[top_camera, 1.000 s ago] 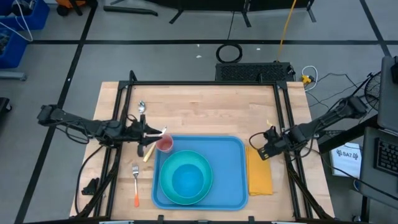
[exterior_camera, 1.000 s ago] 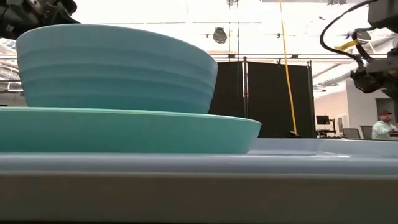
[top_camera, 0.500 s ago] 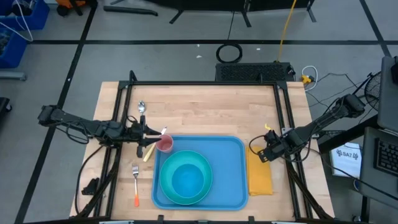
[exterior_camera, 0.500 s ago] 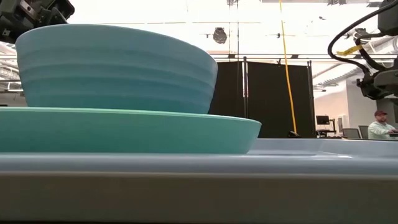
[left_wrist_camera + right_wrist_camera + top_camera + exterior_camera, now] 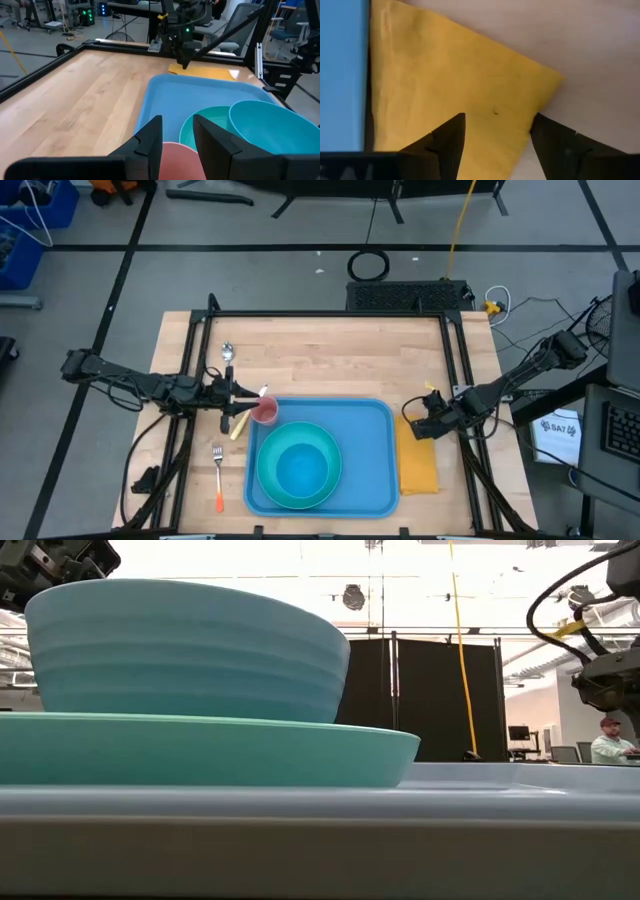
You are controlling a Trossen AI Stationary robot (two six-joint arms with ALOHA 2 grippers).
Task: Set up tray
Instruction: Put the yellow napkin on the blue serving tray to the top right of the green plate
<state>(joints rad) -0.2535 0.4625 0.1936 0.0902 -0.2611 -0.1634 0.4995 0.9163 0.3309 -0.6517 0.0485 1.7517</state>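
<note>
The blue tray [image 5: 372, 465] lies in the middle of the table's near half. A teal plate [image 5: 262, 485] sits on it, with a teal bowl [image 5: 297, 465] on the plate. A pink cup [image 5: 265, 412] stands upright over the tray's far left corner, and my left gripper [image 5: 250, 405] is part open just above it. A yellow napkin [image 5: 418, 465] lies flat on the wood just right of the tray. My right gripper [image 5: 422, 428] hovers open over the napkin's far end [image 5: 470, 75], its fingers pointing down on either side of that end. My left gripper has nothing between its two fingers. The fingers reach in level from the table's left. The cup stands upright, mouth up. Whether its base rests on the tray I cannot tell.
Left of the tray lie a spoon [image 5: 228, 352], a pale-handled utensil [image 5: 238, 426] and an orange-handled fork [image 5: 218, 480]. Black frame rails [image 5: 330, 315] border the table. Bare wood lies between the tray and the far rail. A person [image 5: 607, 740] sits in the room beyond.
My right gripper has opened over the napkin's far end and has sunk a little toward the table's near edge. The napkin lies where it was. My left gripper and the cup have kept still.
</note>
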